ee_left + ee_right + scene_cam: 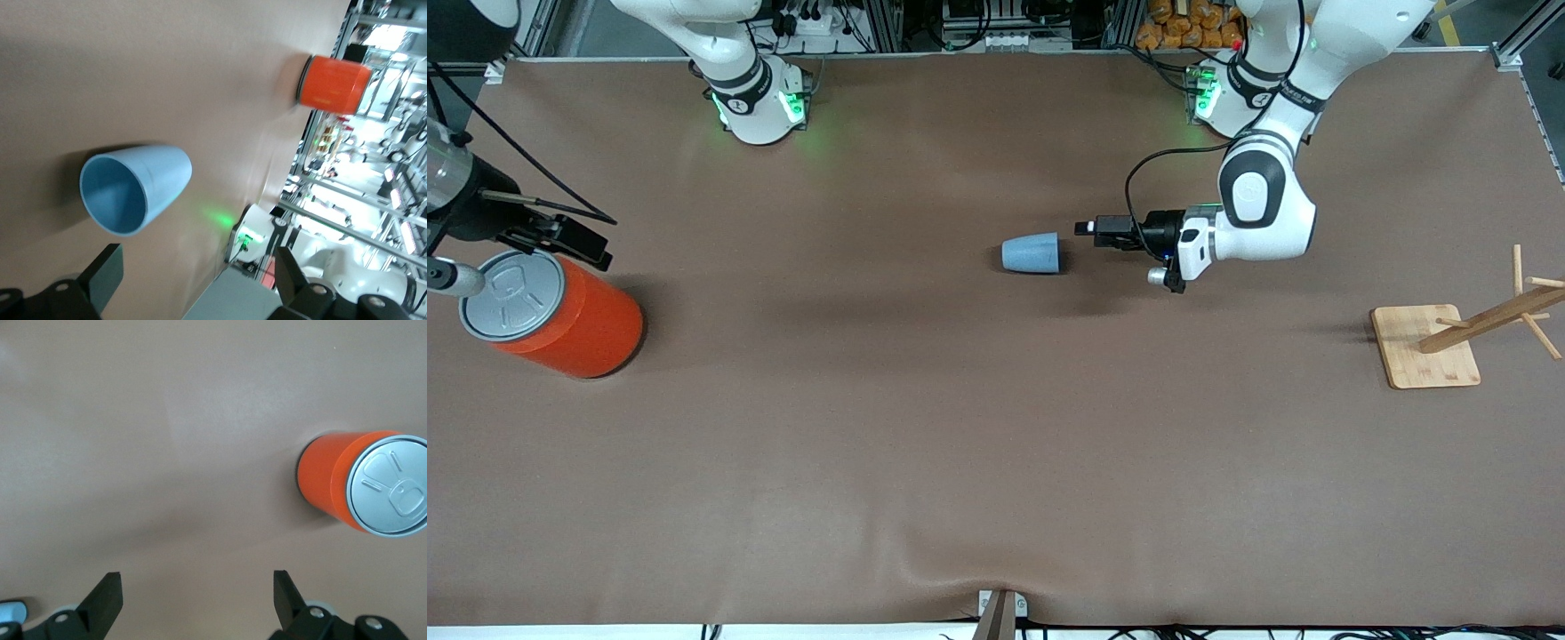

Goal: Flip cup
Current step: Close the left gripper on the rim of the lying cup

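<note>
Lying on its side, cup [1032, 253] — rim facing left gripper [1083, 229], open, seemingly just short.

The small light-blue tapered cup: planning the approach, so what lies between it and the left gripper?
Nothing: the front view shows only bare brown table between the cup and the open left gripper.

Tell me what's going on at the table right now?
The cup lies on its side mid-table, rim toward the left arm's end. The left end effector, open, sits just off that rim, lined up with it and not touching. The right end effector is moving, open, high above the table by the orange can at its own end. A wooden rack stands at the left arm's end.
</note>
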